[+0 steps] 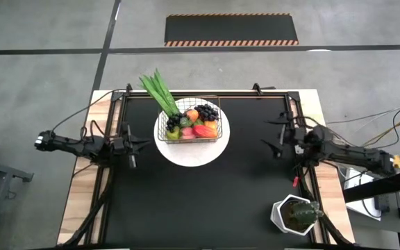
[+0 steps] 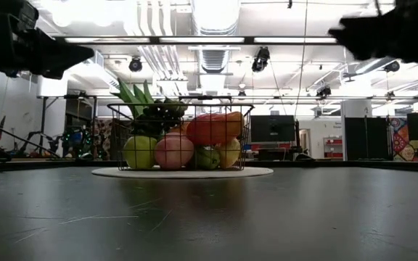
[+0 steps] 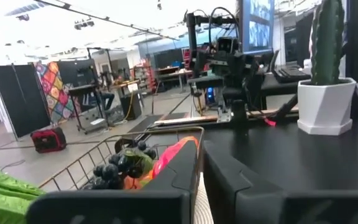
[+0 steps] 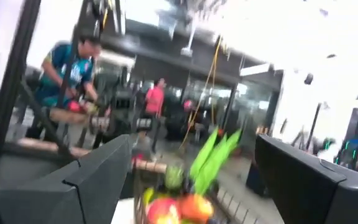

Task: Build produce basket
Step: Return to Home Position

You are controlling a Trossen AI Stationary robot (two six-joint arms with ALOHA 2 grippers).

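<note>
The grey wire basket point(image 1: 189, 127) stands on a round white plate point(image 1: 189, 154) at the table's far middle. It holds the produce: green leafy stalks point(image 1: 158, 92) sticking out over its far left corner, dark grapes point(image 1: 174, 122), red-orange fruit point(image 1: 203, 129), an orange point(image 1: 192, 115). The low view shows the basket point(image 2: 181, 138) with a green pear, pink peach and red-orange fruit. My left gripper point(image 1: 143, 144) hangs left of the basket, nearly shut and empty. My right gripper point(image 1: 268, 143) hangs right of it, open and empty. Both are above the table.
A white hexagonal pot with a green plant point(image 1: 296, 214) stands near the table's front right corner. Black frame rails run along the table's left, far and right edges. People show in the room beyond in the right wrist view point(image 4: 67, 68).
</note>
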